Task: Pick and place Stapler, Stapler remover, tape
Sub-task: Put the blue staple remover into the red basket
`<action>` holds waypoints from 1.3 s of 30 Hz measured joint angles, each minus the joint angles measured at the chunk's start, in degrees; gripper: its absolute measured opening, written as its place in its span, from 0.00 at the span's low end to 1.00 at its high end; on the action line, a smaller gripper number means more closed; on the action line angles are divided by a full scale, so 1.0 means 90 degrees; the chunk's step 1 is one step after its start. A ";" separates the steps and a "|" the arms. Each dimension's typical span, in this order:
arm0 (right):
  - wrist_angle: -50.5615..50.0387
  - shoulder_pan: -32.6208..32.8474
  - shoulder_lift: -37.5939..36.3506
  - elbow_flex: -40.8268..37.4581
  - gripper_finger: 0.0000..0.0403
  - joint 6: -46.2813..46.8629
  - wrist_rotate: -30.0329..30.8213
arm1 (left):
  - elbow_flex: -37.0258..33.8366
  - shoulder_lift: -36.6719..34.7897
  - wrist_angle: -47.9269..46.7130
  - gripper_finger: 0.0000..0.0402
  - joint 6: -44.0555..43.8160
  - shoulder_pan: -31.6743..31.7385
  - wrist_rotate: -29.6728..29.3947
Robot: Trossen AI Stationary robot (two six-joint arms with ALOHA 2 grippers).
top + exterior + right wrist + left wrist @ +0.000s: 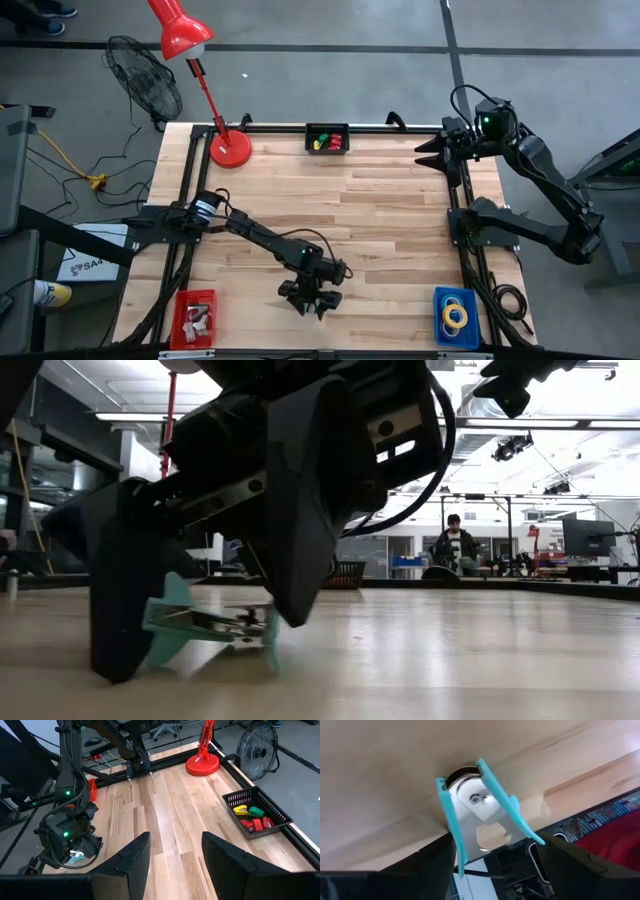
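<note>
Straddling stapler remover (485, 810) near table (400, 200) edge

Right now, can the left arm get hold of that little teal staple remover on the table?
Probably yes: the left gripper is down at the table with a finger on each side of the staple remover, and nothing lies between them.

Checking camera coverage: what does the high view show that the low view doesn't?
High view only: red bin, blue bin holding yellow and blue tape rolls, and the parked right gripper at the far right edge.
Low view only: teal-handled metal staple remover lying on the wooden table between the fingers, plus a person in the background.
Both: the left gripper, lowered to the tabletop.
</note>
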 joint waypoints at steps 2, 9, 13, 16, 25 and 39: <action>0.0000 0.0000 0.0000 -0.0002 0.42 0.0000 -0.0001 | 0.0000 0.0000 0.0072 0.66 0.0011 -0.0001 -0.0041; -0.0001 0.0000 0.0000 -0.0002 0.42 0.0000 -0.0002 | 0.0012 -0.0016 -0.0028 0.66 0.0307 -0.0019 -0.0348; -0.0011 0.0000 0.0000 -0.0002 0.42 0.0000 -0.0016 | 0.0019 -0.0017 -0.0130 0.66 0.0709 -0.0010 -0.0317; -0.0012 0.0000 0.0000 -0.0002 0.42 0.0000 -0.0019 | 0.0026 -0.0087 -0.0492 0.66 0.0849 -0.0006 -0.0349; -0.0059 -0.0002 0.0000 -0.0002 0.42 0.0012 -0.0033 | -0.0019 -0.0780 -0.1729 0.66 0.1032 -0.0046 -0.1827; -0.0169 -0.0002 0.0000 -0.0002 0.42 0.0049 -0.0034 | -0.0005 -0.0911 -0.1436 0.66 0.1754 -0.0022 -0.2317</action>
